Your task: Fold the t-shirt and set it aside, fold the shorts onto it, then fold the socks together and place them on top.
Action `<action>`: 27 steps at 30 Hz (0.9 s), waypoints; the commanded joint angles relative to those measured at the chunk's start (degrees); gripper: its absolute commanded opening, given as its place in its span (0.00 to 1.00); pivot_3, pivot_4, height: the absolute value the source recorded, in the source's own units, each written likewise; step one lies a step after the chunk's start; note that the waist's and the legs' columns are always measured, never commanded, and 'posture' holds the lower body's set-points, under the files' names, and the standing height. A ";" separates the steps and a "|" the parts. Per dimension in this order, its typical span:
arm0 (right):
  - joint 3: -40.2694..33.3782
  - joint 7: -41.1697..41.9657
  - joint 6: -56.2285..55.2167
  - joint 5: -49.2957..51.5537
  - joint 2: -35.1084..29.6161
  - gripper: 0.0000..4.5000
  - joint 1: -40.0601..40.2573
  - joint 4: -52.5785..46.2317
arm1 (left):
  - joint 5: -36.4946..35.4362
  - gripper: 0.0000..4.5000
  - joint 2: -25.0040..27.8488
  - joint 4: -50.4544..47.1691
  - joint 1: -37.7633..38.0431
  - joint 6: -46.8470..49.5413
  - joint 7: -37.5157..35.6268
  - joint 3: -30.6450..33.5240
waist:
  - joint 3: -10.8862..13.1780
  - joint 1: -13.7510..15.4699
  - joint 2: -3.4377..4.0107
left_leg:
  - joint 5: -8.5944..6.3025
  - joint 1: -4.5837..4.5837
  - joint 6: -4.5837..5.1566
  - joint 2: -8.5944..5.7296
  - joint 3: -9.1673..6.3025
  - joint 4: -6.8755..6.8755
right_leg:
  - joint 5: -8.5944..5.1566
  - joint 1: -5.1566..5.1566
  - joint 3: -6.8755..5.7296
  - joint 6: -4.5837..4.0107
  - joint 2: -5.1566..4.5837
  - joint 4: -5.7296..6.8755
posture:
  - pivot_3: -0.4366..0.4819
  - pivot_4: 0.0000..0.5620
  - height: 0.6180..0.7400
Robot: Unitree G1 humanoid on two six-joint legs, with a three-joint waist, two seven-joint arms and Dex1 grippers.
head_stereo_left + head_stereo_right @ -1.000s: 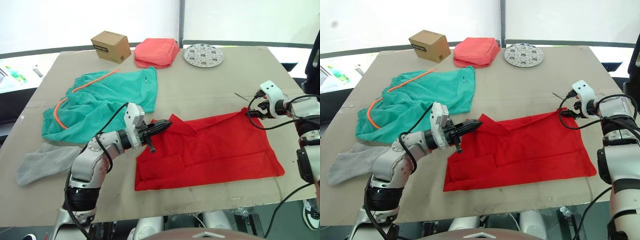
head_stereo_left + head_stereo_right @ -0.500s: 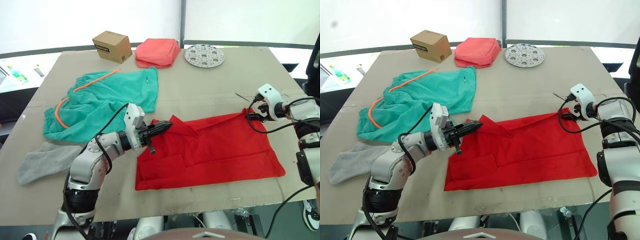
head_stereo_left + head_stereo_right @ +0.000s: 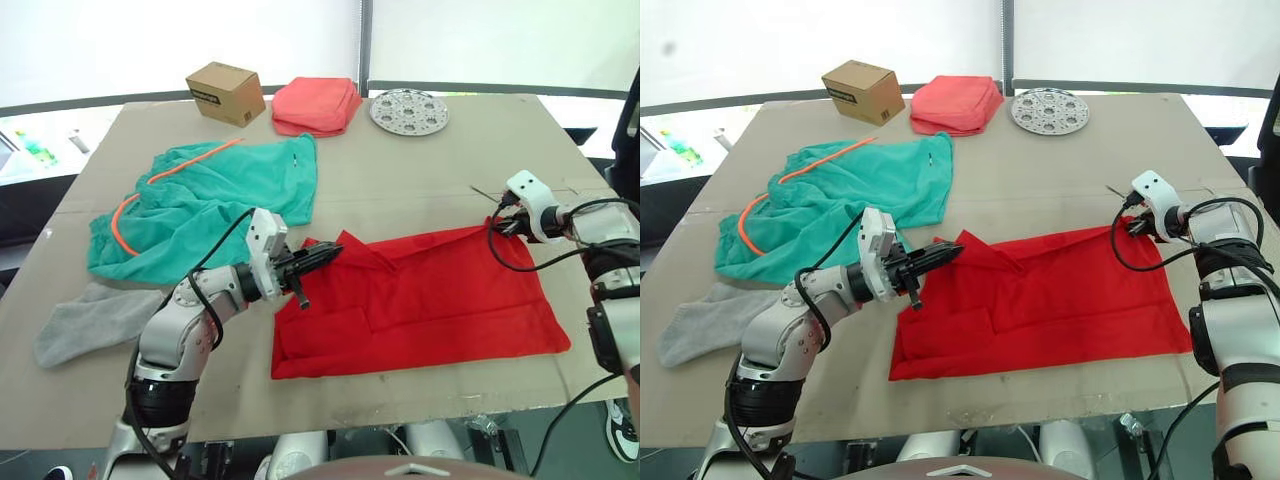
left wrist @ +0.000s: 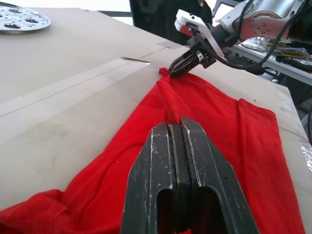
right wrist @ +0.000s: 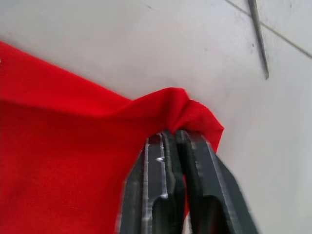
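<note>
Here, in the left eye view, the t-shirt [image 3: 430, 295] lies spread on the tabletop [image 3: 420, 180] toward five o'clock. The left gripper [image 3: 318, 256] has its jaws clamped on the shirt's nine o'clock edge, and the right gripper [image 3: 497, 225] pinches the two o'clock corner. The shorts [image 3: 210, 205] sit at ten o'clock, the socks [image 3: 90, 322] at eight. At twelve o'clock stand a cardboard box [image 3: 225, 92], a coral-pink folded cloth [image 3: 315, 104] and a perforated metal disc [image 3: 408, 110].

In the left wrist view, the jaws are together on a red ridge of fabric.

In the right wrist view, the jaws are shut on the bunched red corner.
</note>
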 commanded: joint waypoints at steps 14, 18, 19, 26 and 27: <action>-16.06 -12.81 10.30 8.24 -5.21 0.01 24.33 -45.17 | 3.62 0.00 -3.74 11.53 -9.17 -13.56 1.91 3.44 | 0.01 0.10 0.01 | 0.00 -0.05 0.00 0.01 -0.07 -0.05 | 0.00 -0.01 -0.10 0.02 0.01 -0.01 | 0.48 0.27 1.00; -20.05 -14.04 16.40 11.14 -5.23 0.01 31.34 -56.84 | 3.47 0.00 -2.19 9.07 -7.21 -15.42 -2.79 2.31 | 0.01 0.07 0.02 | -0.01 -0.06 0.01 0.01 -0.03 -0.04 | 0.00 -0.02 -0.07 0.02 0.00 0.00 | 0.48 0.27 1.00; -20.84 -14.43 17.58 11.72 -5.15 0.01 32.45 -58.61 | 3.70 0.00 -1.80 8.82 -6.73 -16.01 -3.75 2.08 | 0.00 0.02 0.02 | -0.01 -0.04 0.01 0.01 -0.03 -0.04 | 0.00 -0.01 -0.06 0.02 0.00 0.00 | 0.48 0.27 1.00; -19.50 -17.03 18.78 11.97 -4.18 0.01 31.43 -56.00 | 9.14 0.00 -2.98 16.44 -9.21 -22.00 -2.68 0.76 | 0.01 0.15 0.02 | 0.00 -0.03 0.02 -0.01 0.01 0.02 | -0.01 0.00 -0.02 0.02 0.02 -0.03 | 0.48 0.27 1.00; -18.64 -18.10 17.94 11.33 -3.50 0.01 29.13 -52.37 | 11.08 0.00 -3.80 19.90 -11.36 -23.56 -0.65 0.61 | 0.01 0.14 0.02 | 0.00 -0.03 0.02 -0.01 0.01 0.04 | 0.00 0.00 -0.02 0.02 0.03 -0.03 | 0.48 0.27 1.00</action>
